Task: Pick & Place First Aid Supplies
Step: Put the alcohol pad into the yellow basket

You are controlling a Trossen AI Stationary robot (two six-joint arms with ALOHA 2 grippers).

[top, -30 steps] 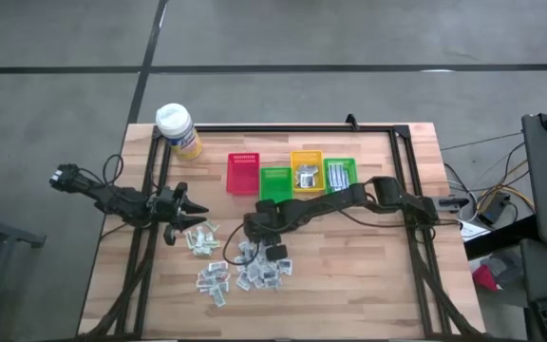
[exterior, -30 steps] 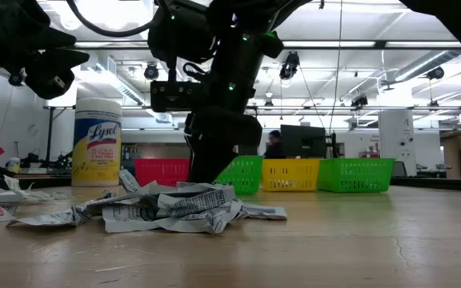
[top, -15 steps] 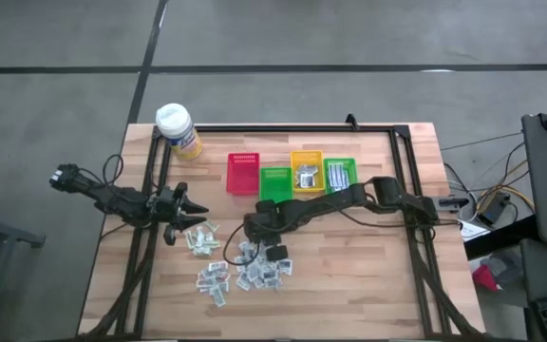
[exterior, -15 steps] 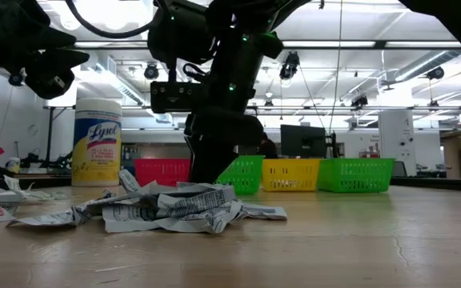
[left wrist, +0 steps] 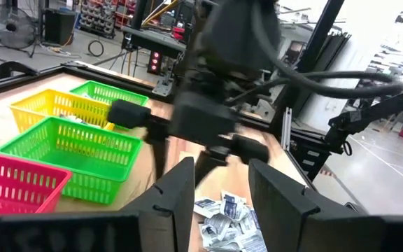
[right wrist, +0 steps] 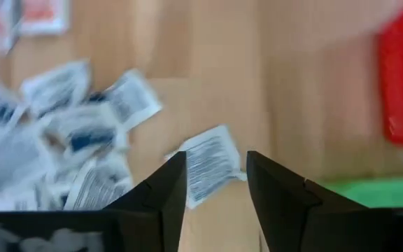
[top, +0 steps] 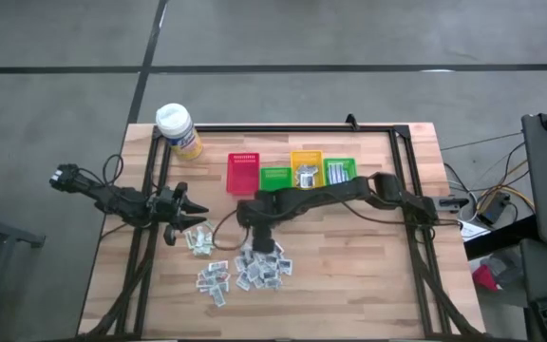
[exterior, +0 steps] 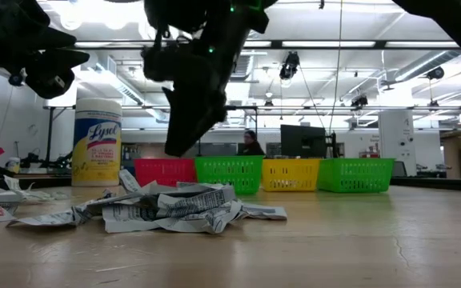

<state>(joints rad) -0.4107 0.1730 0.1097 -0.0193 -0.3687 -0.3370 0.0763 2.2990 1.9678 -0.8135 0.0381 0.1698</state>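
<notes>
We've raised the right gripper [top: 264,249] a little over the packets [top: 245,271] on the tabletop [top: 349,275], jaws apart and empty, one packet just ahead; left gripper [top: 196,211] idles open beside the pile.

Right gripper [top: 252,249]: arm stretched leftward, fingers parted, nothing held. Left gripper [top: 198,211]: arm raised, fingers parted, empty.

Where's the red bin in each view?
High: red bin, leftmost of the bin row, right of the yellow bottle.
Low: mid-frame, behind the packet pile, left of the green bin.
Left wrist: lower-left corner.
Right wrist: right edge.
Shared landmark: the green bin beside it.
</notes>
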